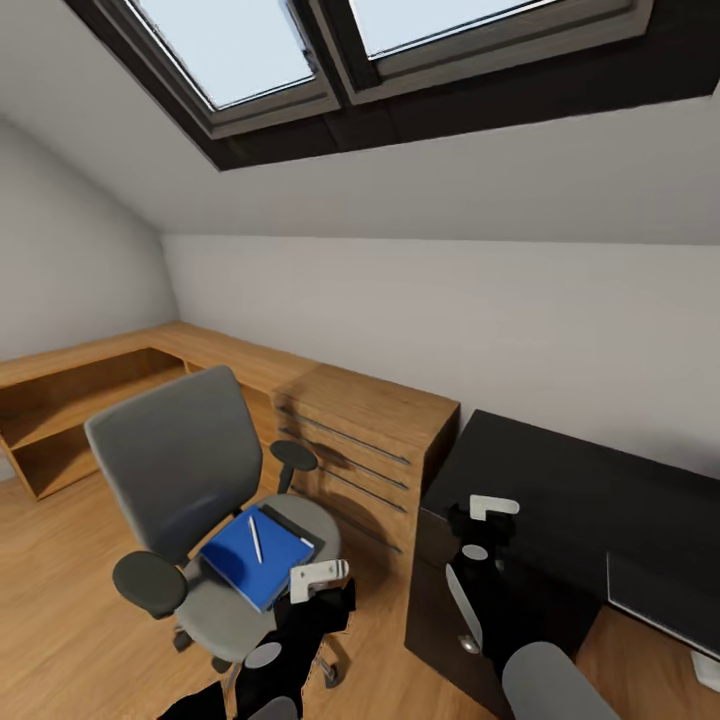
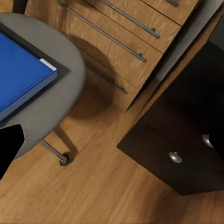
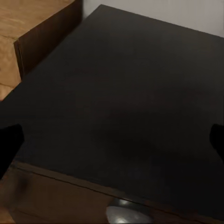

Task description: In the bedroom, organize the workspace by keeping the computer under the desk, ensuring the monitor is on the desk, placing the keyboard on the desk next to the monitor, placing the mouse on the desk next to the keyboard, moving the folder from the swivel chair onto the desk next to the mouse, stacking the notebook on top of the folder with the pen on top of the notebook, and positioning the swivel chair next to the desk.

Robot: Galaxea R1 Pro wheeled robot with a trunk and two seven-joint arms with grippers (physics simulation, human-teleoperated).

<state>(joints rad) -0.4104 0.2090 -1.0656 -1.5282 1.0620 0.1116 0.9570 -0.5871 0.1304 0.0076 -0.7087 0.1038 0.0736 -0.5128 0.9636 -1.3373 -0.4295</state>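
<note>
Swivel chair (image 1: 185, 470): I see it out on the oak floor (image 1: 60, 620), just in front of the oak drawer unit (image 1: 370, 450), off to the left of the black table (image 1: 560, 480) and apart from it.
Folder (image 1: 255, 555): bright blue, lying flat on the chair seat; my left wrist view shows its corner (image 2: 23, 74) on the grey seat cushion.
Notebook (image 1: 292, 526): a dark edge shows under the folder's far side on the seat; I cannot tell how much of it is there.
Pen (image 1: 255, 538): slim and white, lying across the top of the folder.
Left hand (image 1: 318, 580): hanging just beside the front edge of the chair seat, near the folder; it holds nothing, and I cannot tell how wide its fingers stand.
Right hand (image 1: 492, 512): hovering over the near end of the table; in the right wrist view the dark fingertips (image 3: 9, 140) sit far apart at the edges, spread wide with nothing between them.
Table: its black top below my right hand is bare, with a dark drawer front and round knob (image 2: 175, 157) underneath.
Skylight (image 1: 240, 50): set in the grey sloped wall above.
</note>
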